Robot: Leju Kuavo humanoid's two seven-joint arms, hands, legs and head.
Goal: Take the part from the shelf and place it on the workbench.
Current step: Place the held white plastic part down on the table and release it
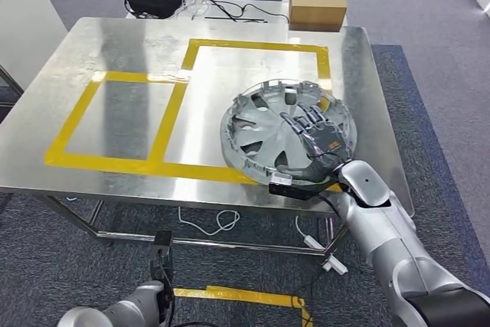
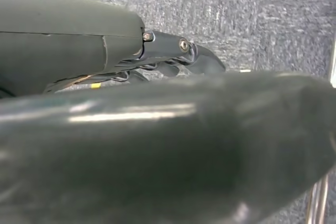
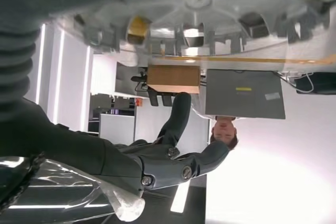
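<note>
The part [image 1: 272,132], a silver wheel cover, is seen lying flat on the desk [image 1: 115,59] near its front right corner, partly inside the larger yellow-taped rectangle [image 1: 254,45] and overlapping the front tape line. The right hand [image 1: 315,134] is laid over the cover's right side, fingers spread across the spokes; whether the rim is gripped cannot be told. The left hand [image 1: 161,266] hangs below the desk front, its fingers curled in on nothing in the left wrist view. Placement is judged nearly done. For a clean finish, the fingers should be opened fully and lifted straight up, so the cover is not dragged toward the front edge.
</note>
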